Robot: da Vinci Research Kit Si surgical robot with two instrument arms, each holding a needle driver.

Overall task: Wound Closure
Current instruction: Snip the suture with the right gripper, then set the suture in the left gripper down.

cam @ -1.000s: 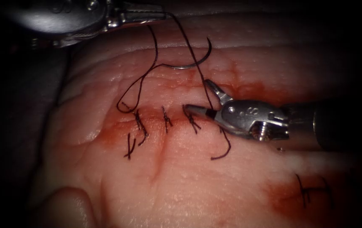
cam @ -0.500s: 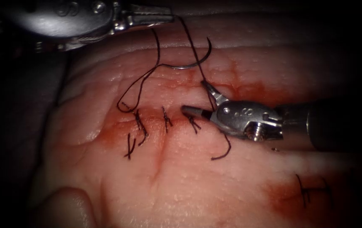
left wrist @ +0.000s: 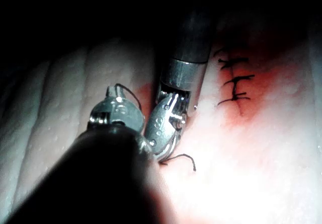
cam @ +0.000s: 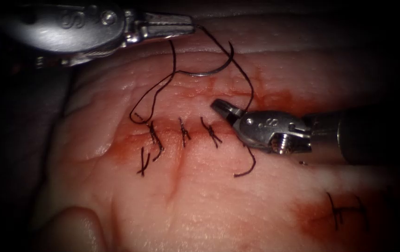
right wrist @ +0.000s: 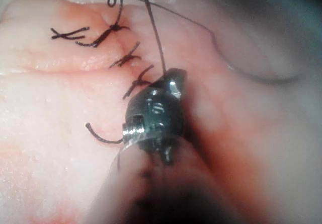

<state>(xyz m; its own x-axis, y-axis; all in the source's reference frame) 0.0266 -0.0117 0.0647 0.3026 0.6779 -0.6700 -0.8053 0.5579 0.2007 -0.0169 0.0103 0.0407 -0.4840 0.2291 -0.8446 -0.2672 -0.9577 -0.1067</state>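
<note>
Steel jaws of the left tool (cam: 188,24) are clamping the thread (cam: 249,86) at the top edge; the right tool (cam: 223,108) is sitting closed, and whether it is pinching thread is hard to see; the needle (cam: 214,70) is lying free on the tissue (cam: 209,205) above the cut (cam: 181,127), its tail half lost in shadow.

Your left tool (cam: 181,24) is bright, polished metal with finely ridged jaws, closed on the dark, matt thread (cam: 244,77). Your right tool (cam: 225,110) has the same glossy steel finish, with a threaded screw head on its wrist and jaws closed. The needle (cam: 209,71) is thin, smooth, shiny wire lying free on the tissue (cam: 200,205), which looks moist, soft and finely pebbled, glistening where the red fluid (cam: 274,99) wets it. The knotted stitches (cam: 183,133) look dull and fibrous.
</note>
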